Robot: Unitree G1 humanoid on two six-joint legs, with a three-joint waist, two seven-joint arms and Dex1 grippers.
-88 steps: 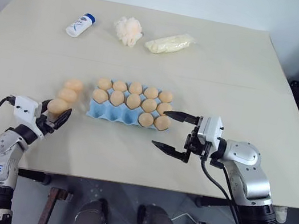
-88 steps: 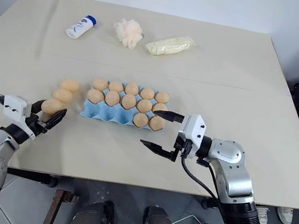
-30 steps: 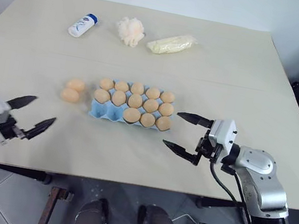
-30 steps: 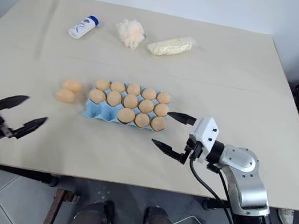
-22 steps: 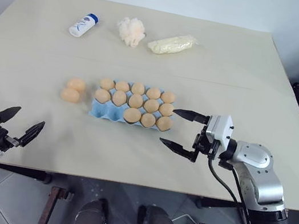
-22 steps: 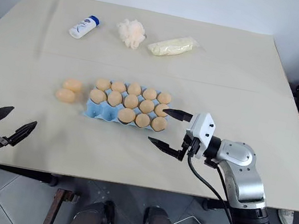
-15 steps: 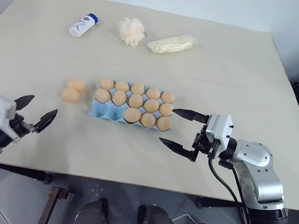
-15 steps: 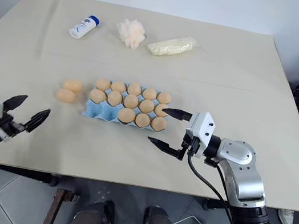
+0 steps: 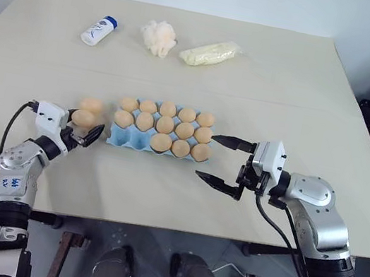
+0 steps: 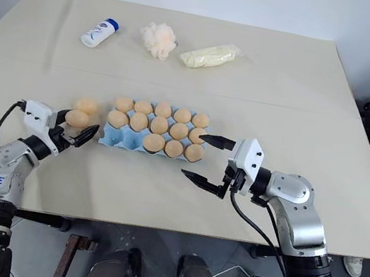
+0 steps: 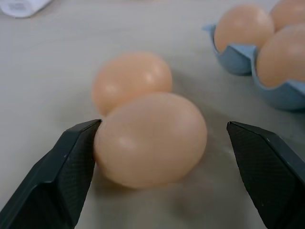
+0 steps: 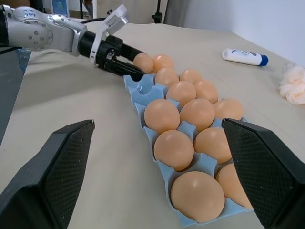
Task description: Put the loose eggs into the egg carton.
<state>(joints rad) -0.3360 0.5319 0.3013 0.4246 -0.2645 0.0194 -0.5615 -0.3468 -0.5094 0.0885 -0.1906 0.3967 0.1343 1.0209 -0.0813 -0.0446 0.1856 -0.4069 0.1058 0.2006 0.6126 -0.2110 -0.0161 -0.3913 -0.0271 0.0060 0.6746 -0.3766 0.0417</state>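
The light-blue egg carton (image 9: 127,140) lies mid-table holding several eggs, with two front-left cups bare. Two loose eggs rest on the table just left of it, a farther one (image 9: 92,105) and a nearer one (image 9: 82,118). My left gripper (image 9: 81,127) is open and straddles the nearer egg (image 11: 150,138). One finger (image 11: 66,171) touches that egg and the other stands apart from it. The farther egg (image 11: 131,81) lies right behind. My right gripper (image 9: 222,161) hangs open and holds nothing, just right of the carton (image 12: 143,102).
Along the table's far side lie a white bottle with a blue cap (image 9: 99,30), a fluffy cream puff ball (image 9: 158,38) and a pale yellow wrapped packet (image 9: 210,52). Bare tabletop lies in front of the carton up to the table's near edge.
An egg held earlier now sits in the carton's front row. My left gripper then swung from the table's front-left edge forward to the nearer loose egg. The right arm stayed still.
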